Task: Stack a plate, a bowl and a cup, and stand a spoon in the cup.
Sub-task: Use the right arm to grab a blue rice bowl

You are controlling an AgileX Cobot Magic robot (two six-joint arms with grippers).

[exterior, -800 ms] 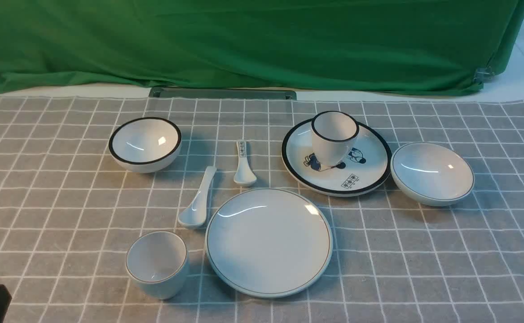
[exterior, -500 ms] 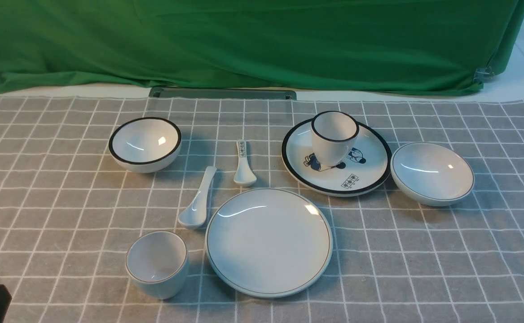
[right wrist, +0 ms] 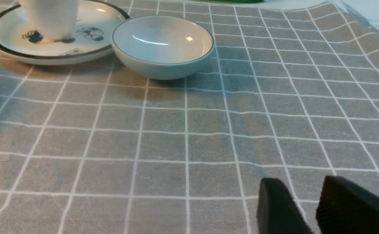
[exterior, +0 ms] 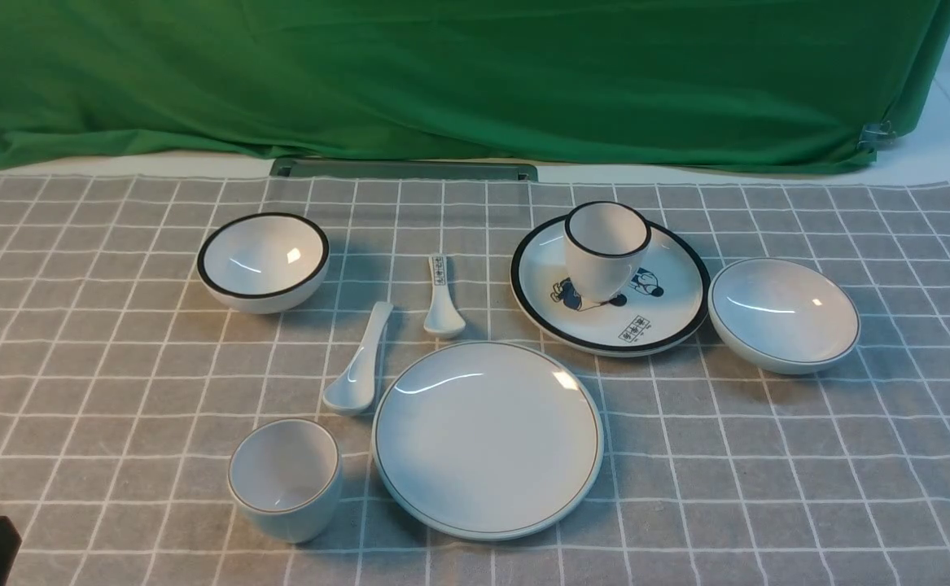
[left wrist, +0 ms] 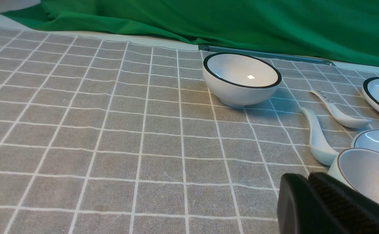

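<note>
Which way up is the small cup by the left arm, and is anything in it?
Upright and empty: the mouth of the cup faces up, showing a bare inside.

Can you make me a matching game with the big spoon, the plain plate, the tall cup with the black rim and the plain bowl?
1. big spoon
2. plain plate
3. black-rimmed cup
4. plain bowl

A. standing on the cartoon plate
B. lying on the cloth, left of the small spoon
C. farthest right of the dishes
D. flat, with nothing on it

Pairs: 1-B, 2-D, 3-A, 4-C
</note>
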